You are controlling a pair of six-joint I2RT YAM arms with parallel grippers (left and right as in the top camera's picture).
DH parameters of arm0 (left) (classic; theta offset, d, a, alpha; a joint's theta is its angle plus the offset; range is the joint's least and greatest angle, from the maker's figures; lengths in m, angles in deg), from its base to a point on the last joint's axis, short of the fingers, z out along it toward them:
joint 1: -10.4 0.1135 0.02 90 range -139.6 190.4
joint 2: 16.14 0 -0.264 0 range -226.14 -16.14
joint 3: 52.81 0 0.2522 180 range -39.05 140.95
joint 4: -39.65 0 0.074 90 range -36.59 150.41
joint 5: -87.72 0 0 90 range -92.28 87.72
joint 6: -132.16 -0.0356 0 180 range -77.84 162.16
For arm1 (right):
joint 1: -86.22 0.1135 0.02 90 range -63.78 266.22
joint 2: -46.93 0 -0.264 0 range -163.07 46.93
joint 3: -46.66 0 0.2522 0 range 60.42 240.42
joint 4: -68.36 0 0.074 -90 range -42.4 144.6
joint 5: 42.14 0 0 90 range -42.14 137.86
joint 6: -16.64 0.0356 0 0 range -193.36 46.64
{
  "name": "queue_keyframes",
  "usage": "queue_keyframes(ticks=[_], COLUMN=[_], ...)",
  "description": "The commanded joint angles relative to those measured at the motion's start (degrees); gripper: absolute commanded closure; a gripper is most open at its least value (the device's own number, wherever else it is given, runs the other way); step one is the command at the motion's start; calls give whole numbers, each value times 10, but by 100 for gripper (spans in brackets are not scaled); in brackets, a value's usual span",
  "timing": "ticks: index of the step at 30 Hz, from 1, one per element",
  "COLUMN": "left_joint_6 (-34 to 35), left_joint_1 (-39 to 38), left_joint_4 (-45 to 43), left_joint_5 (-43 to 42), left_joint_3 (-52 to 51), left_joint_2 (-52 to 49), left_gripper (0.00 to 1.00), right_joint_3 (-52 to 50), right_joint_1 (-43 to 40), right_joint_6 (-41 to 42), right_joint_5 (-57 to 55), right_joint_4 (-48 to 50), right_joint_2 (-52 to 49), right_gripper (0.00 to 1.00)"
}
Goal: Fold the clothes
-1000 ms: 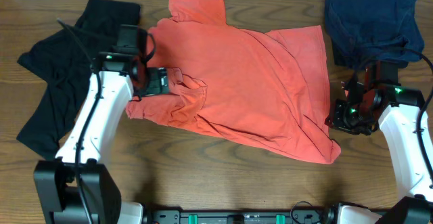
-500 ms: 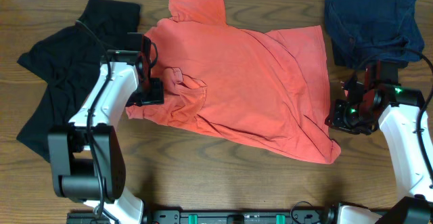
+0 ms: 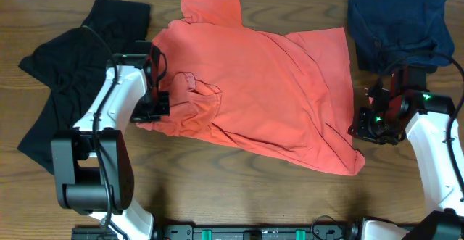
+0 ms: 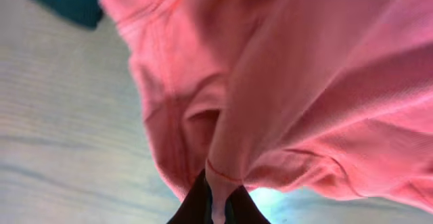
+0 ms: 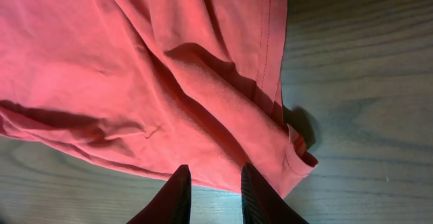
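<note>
While its two dark fingers (image 4: 193,210) press together with a thin ridge of cloth between them, the left gripper (image 4: 216,209) is clamped on the red shirt (image 3: 268,88). The left wrist view shows pink-red fabric bunched and hanging in folds above the pinch, with a stitched hem running along one side. From overhead, this gripper sits at the shirt's left side, where the cloth is gathered into a small raised wrinkle. The arm reaches in from the near left part of the table (image 3: 217,189).

The right gripper (image 5: 215,193) has its jaws apart, one finger on each side of a strip of the shirt's lower edge. I cannot tell whether the fingers touch the cloth or only hang over it. Just beside them, the shirt's corner curls over on itself and casts a dark shadow on the wood. From overhead, this gripper is at the shirt's near right corner, toward the right edge of the table.

The shirt lies spread across the middle of the table, loosely wrinkled. One part reaches up to the far edge, and a long crease runs down toward the near right.

A black garment (image 3: 65,88) lies crumpled along the left edge, reaching up toward the far left corner and passing under the left arm. A navy garment (image 3: 395,22) is heaped in the far right corner, just beyond the right arm and apart from the shirt.
</note>
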Motion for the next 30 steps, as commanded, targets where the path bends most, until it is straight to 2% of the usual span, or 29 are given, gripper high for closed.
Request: queue_keyframes(ticks=[1,7,8,11,12,13,14,16,19,21,25,30], left_joint_6=[26,40,40,40,40,40,40,45,61,66,66,66], left_joint_1=[25,69,74,83,84,83,83,83,84,83,83,84], left_joint_4=[16,42,43,46,46,46,45,45,47,50,46,28], left_joint_5=[20,20,20,20,20,20,20,20,19,12,-28,-30], left_joint_3=[-3,-3,-3,-3,-3,-3,-3,-3,3,13,30,30], left_joint_2=[-2,-2,-2,-2,-2,-2,-2,-2,-1,7,56,144], left_gripper=[94,93,83,41,31,18,9,0,2,2,2,2], right_joint_3=[-3,-3,-3,-3,-3,-3,-3,-3,-2,0,7,5], right_joint_1=[-5,-5,-5,-5,-5,-5,-5,-5,-5,-5,-4,27], right_joint_6=[-11,-11,-11,-11,-11,-11,-11,-11,-11,-11,-2,49], right_joint_5=[1,1,1,1,1,1,1,1,1,5,5,5], right_joint_4=[-1,0,0,0,1,1,0,-2,-6,-13,-43,-87], right_joint_2=[-3,-3,-3,-3,-3,-3,-3,-3,-2,2,30,95], right_gripper=[76,76,76,76,76,73,67,62,48,44,41,41])
